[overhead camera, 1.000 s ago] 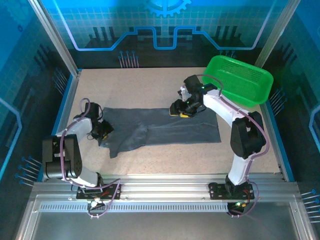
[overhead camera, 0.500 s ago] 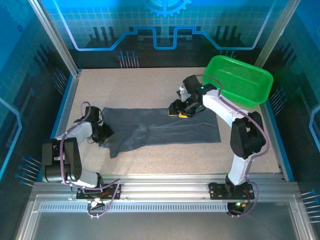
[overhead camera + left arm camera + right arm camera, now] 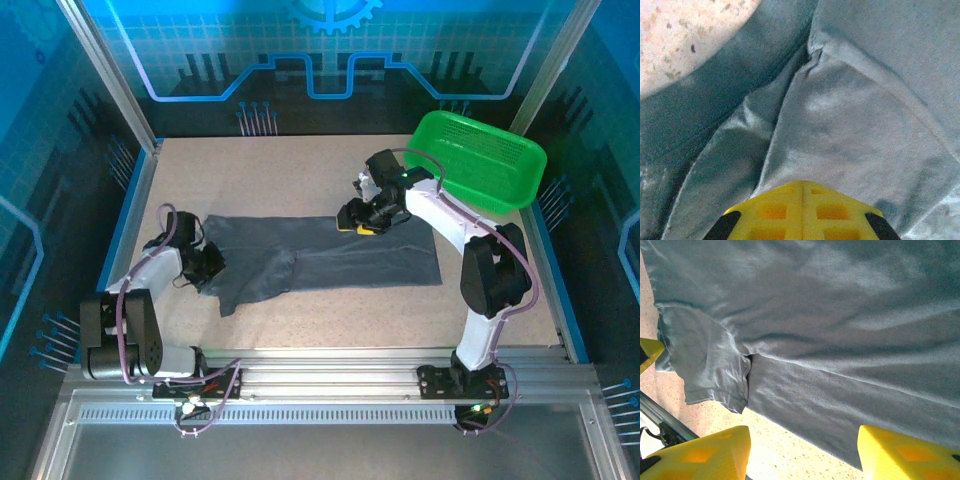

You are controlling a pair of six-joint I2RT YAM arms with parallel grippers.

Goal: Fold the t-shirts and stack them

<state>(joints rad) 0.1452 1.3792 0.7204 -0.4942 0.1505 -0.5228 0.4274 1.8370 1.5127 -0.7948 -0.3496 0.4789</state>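
Observation:
A dark slate-grey t-shirt [image 3: 350, 260] lies spread flat across the middle of the table, with its left end bunched and creased. My left gripper [image 3: 205, 263] is at that left end. In the left wrist view its yellow fingers [image 3: 802, 186] are pressed together, empty, just above the t-shirt [image 3: 865, 125]. My right gripper [image 3: 360, 220] hovers at the shirt's far edge. In the right wrist view the right gripper [image 3: 802, 437] is open, with its fingers wide apart over the shirt's hem [image 3: 840, 405] and bare table. A sleeve [image 3: 705, 370] shows at the left.
A bright green mesh basket [image 3: 480, 160] stands tilted at the back right corner, just behind the right arm. Speckled beige table [image 3: 300, 170] stretches behind the shirt. Blue walls ring the table, and an aluminium rail [image 3: 320, 370] runs along the near edge.
The left arm's elbow has swung a little left and nearer, and its gripper stays over the shirt's left end. The right arm has hardly moved.

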